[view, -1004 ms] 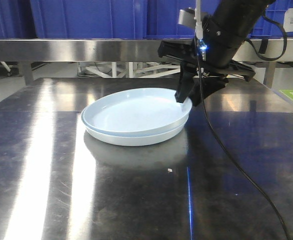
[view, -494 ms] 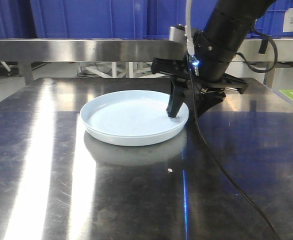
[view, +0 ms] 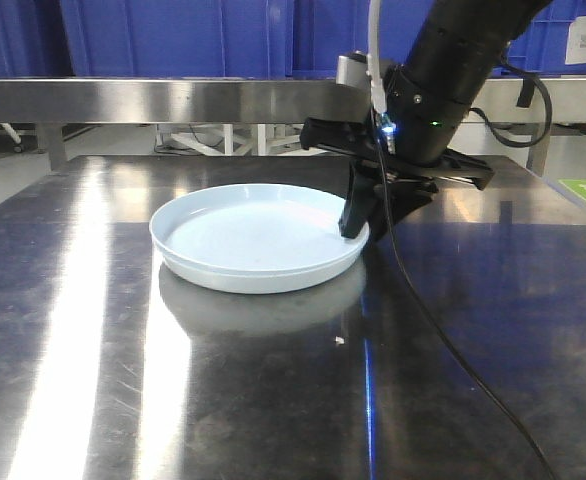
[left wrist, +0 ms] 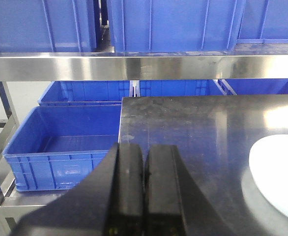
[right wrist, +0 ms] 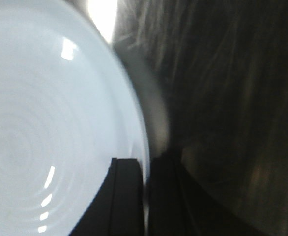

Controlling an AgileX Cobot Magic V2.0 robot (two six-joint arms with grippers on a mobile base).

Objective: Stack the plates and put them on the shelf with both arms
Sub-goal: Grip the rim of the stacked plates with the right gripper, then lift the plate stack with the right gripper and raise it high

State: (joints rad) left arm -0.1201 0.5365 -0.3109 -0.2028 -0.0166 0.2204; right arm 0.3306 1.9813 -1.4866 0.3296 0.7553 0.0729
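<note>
1. Front view: the plates (view: pixel 258 235) lie flat on the table (view: pixel 273 400), mid-width and nearer its far edge. They read as one pale disc, so I cannot separate two rims. The right claw (view: pixel 368 222) pinches the rim facing the table's right edge, one finger inside and one outside. The shelf (view: pixel 173 100) rail runs beyond the far edge, with blue crates (view: pixel 173 35) above it.
2. Left wrist view: the left claw (left wrist: pixel 144 150) is pressed together, holding nothing, near the table's left edge and well apart from the plates.
3. Right wrist view: blurred. The plate rim passes between the two dark fingers, which are closed on it.
</note>
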